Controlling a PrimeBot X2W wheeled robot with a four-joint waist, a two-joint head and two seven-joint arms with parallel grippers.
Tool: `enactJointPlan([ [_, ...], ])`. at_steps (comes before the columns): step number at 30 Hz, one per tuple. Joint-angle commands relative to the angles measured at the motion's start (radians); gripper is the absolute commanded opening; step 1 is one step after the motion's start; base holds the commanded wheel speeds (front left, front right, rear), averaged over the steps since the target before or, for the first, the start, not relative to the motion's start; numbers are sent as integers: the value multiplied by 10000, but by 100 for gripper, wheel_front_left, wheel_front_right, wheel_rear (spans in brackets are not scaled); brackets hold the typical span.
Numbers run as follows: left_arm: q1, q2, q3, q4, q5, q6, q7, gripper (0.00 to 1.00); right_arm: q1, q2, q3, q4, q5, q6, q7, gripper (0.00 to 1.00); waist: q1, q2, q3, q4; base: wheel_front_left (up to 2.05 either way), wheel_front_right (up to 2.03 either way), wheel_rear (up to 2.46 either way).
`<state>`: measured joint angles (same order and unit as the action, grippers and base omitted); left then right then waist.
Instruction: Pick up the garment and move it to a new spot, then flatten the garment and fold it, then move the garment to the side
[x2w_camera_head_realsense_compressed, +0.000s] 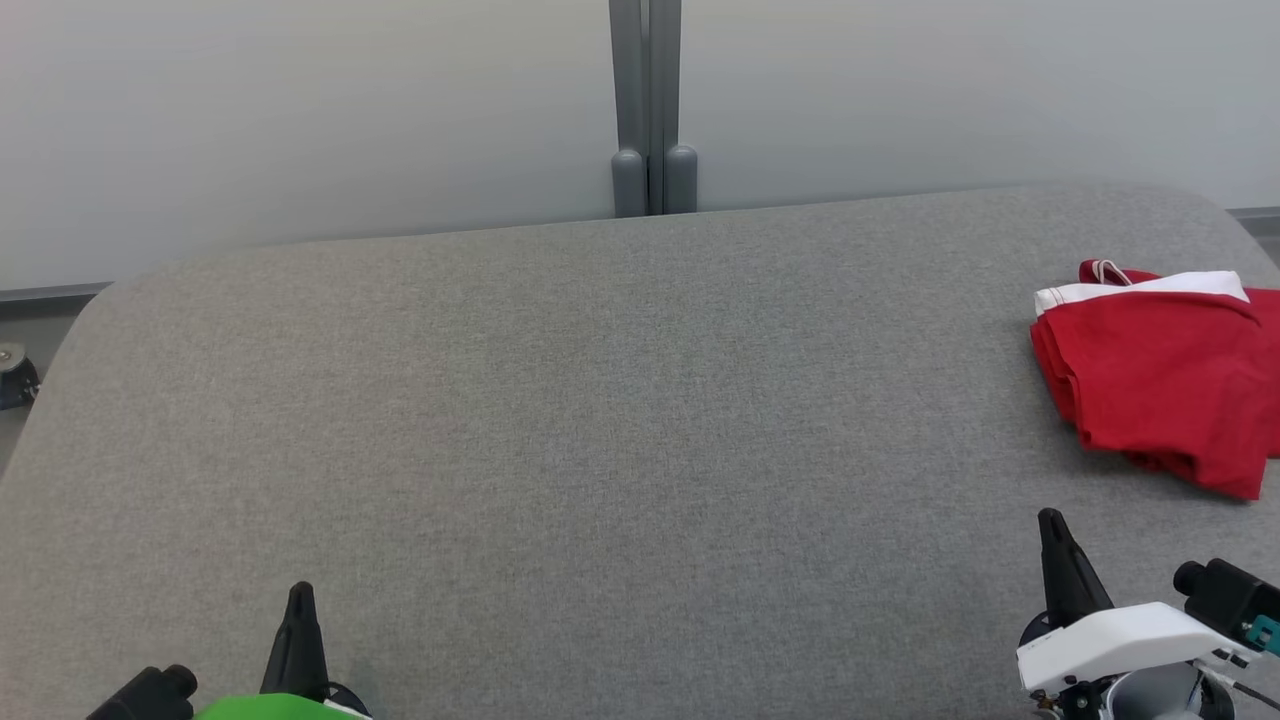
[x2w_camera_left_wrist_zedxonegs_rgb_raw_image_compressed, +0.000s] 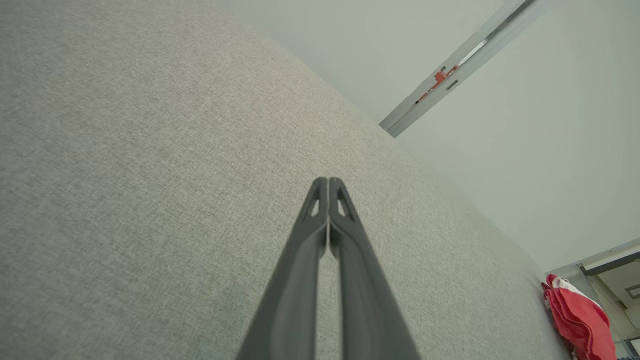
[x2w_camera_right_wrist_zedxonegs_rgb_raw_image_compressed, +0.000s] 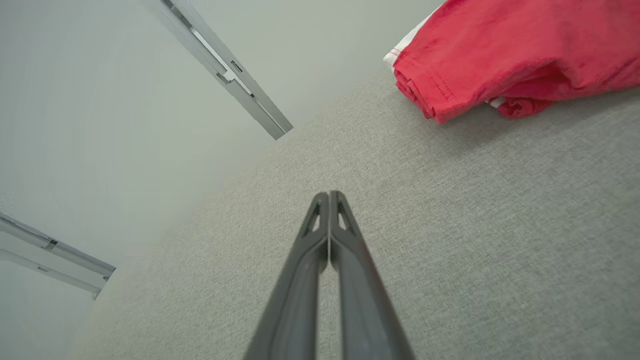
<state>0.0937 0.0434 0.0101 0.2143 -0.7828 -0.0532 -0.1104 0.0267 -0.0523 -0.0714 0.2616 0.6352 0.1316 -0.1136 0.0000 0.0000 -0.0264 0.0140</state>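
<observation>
The grey cloth-covered surface (x2w_camera_head_realsense_compressed: 600, 420) spreads out ahead of both sets of fingers and to either side of them, with rounded far corners. Beyond its far edge stands a pale wall (x2w_camera_head_realsense_compressed: 300, 120). A grey post (x2w_camera_head_realsense_compressed: 647, 100) runs up the wall, ahead of the fingers and about midway between the two sets.

The garment (x2w_camera_head_realsense_compressed: 1150, 380) is red with a white band along its far edge. It lies in folded layers on the surface, ahead of the right fingers (x2w_camera_head_realsense_compressed: 1052, 530) and a little to their right, near them but not touching. The head view's right edge cuts it off. From the left fingers (x2w_camera_head_realsense_compressed: 300, 600) it is well apart, far off to their right, and it shows small in the lower right corner of the left wrist view. In the right wrist view it sits up and to the right of the fingertips, its stacked hems turned toward them.

Both sets of fingers are pressed together tip to tip, holding nothing. Each hangs just above bare grey cloth. Behind the right fingers is a white housing, and behind the left fingers a green one.

Far to the left of the left fingers, past the surface's edge, sits a small dark thing (x2w_camera_head_realsense_compressed: 15, 378), too blurred to tell what it is.
</observation>
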Motion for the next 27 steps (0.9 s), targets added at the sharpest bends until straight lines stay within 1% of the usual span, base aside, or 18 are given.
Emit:
enactJointPlan([
  [1, -299, 52, 86, -85, -343, -84, 67, 0, -293, -39, -46, -167, 396, -5, 97, 0, 0, 0, 4, -2, 0, 0, 0],
  [13, -648, 63, 267, -16, -1831, -217, 481, 0, -504, -30, -120, -177, 2147, -6, 506, 0, 0, 0, 43, -20, 0, 0, 0],
  [27, -997, 75, 452, 55, -3340, -356, 896, 0, -713, -21, -198, -186, 3914, -8, 928, 0, 0, 0, 88, -41, 0, 0, 0],
])
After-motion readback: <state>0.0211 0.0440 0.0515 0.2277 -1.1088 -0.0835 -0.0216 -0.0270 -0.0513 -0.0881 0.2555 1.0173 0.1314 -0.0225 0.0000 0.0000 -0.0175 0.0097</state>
